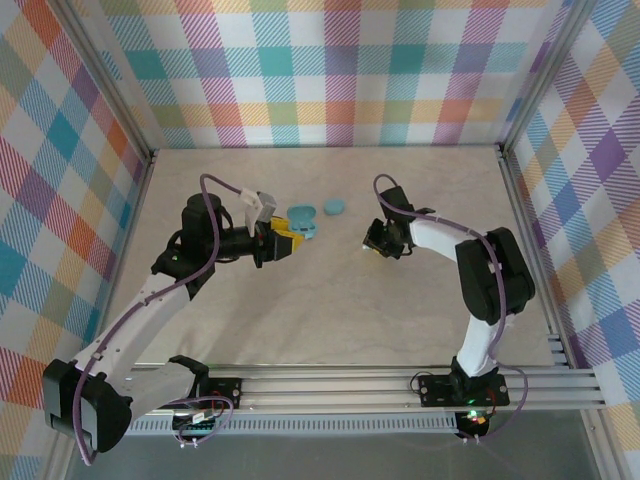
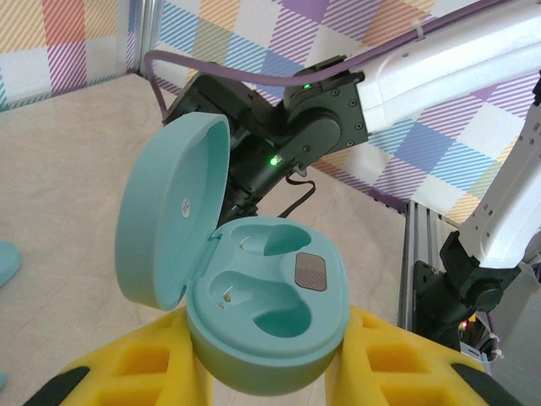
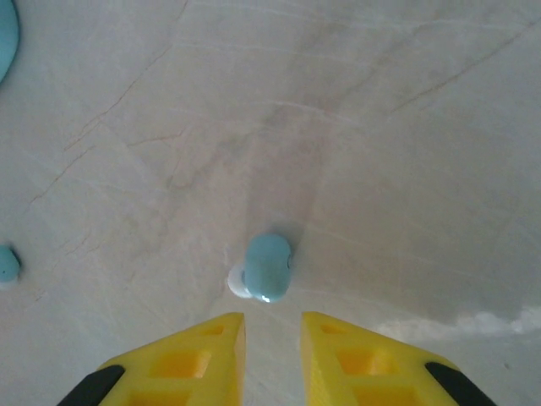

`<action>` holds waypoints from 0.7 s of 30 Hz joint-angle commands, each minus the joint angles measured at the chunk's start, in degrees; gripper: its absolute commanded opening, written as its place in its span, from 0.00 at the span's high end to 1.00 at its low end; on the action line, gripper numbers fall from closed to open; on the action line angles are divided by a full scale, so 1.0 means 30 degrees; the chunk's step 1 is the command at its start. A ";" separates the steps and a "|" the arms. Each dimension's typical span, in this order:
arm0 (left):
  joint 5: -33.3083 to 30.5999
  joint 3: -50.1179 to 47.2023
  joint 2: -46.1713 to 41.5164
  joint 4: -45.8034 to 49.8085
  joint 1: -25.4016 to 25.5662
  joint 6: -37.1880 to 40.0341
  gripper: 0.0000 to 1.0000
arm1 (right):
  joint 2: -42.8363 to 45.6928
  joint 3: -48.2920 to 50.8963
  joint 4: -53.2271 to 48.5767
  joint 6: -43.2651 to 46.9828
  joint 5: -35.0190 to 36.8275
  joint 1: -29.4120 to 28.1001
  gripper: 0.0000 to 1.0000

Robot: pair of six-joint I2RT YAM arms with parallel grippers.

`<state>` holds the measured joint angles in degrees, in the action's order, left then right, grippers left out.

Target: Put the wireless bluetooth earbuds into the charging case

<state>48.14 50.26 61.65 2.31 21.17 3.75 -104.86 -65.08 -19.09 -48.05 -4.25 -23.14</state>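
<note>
1. A light teal earbud (image 3: 268,267) lies on the pale counter (image 3: 406,169), just ahead of the fingertips of my right hand (image 3: 273,318) and not touching them.
2. Its long axis runs roughly straight away from that hand. A white ear tip pokes out at its near left side.
3. My right hand's yellow fingers (image 3: 194,355) are drawn close, with a narrow gap between them. They hold nothing.
4. A second earbud (image 3: 7,264) sits on the counter well off to the left.
5. My left hand (image 2: 270,372) grips the teal charging case (image 2: 266,313) by its sides, a yellow finger pressed against each one.
6. The case's lid (image 2: 173,220) is swung open and stands up on the left. Two empty wells face upward.
7. From above, the held case is left of centre on the counter, apart from the right hand.
</note>
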 commanded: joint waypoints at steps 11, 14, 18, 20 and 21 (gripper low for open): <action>0.0157 -0.0201 -0.0002 -0.1516 -0.0230 -0.0081 1.00 | -0.0985 -0.1256 0.0842 -0.0272 0.0450 0.0153 0.71; 0.0125 -0.0201 0.0014 -0.1501 -0.0230 -0.0077 1.00 | -0.1326 -0.1567 0.0721 -0.0189 0.0425 0.0153 0.69; 0.0118 -0.0201 0.0030 -0.1313 -0.0230 0.0041 1.00 | -0.1735 -0.1826 0.0723 -0.0126 0.0425 0.0153 0.69; 0.0067 -0.0157 0.0040 -0.1228 -0.0230 0.0121 1.00 | -0.1971 -0.1993 0.0615 0.0013 0.0422 0.0155 0.69; 0.0067 -0.0198 0.0074 -0.1234 -0.0230 0.0128 1.00 | -0.2068 -0.2077 0.0545 0.0049 0.0422 0.0168 0.68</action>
<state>48.31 49.65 61.78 -0.38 21.17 2.85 -109.73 -69.54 -16.99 -48.64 -3.42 -23.14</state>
